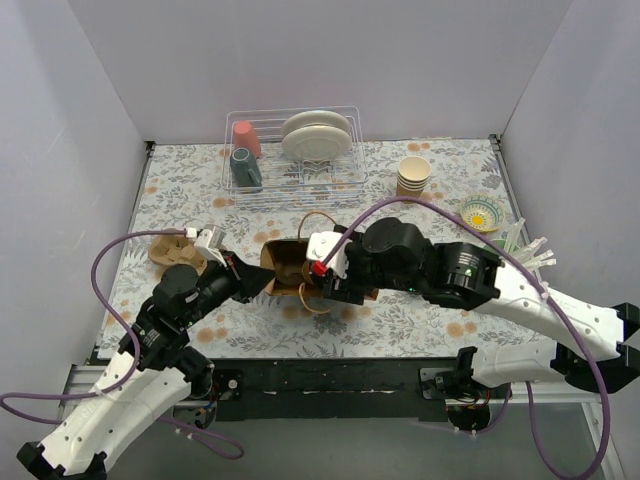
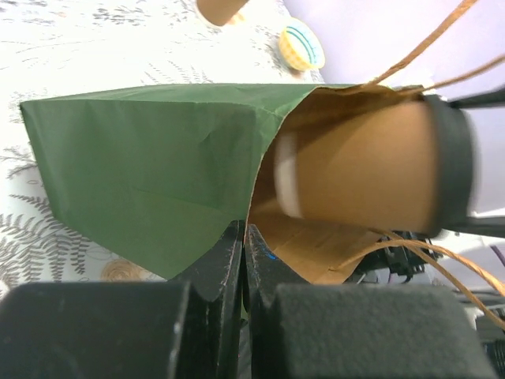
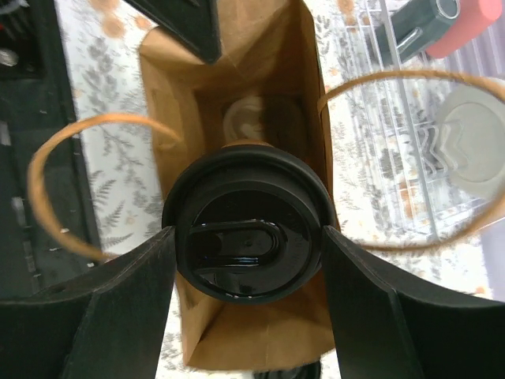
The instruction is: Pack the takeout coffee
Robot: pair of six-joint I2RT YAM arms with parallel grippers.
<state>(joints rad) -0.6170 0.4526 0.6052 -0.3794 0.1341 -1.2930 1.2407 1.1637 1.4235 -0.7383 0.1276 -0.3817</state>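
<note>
Top external: paper bag (image 1: 287, 266) stands upright at table centre, mouth facing up. Left gripper (image 1: 262, 282) meets the bag's near edge; right gripper (image 1: 322, 277) is at the mouth, the cup hidden here.

Left wrist: left fingers pressed together on the bag's upper rim. Takeout coffee (image 2: 371, 166) enters base-first from 3 o'clock.

Right wrist: right fingers (image 3: 118, 292) clamp the cup just behind its black lid (image 3: 246, 235), cup centred in the opening. Depth is probably partial. Advise pushing along the bag's axis, clear of the handles, the left pinch holding.
</note>
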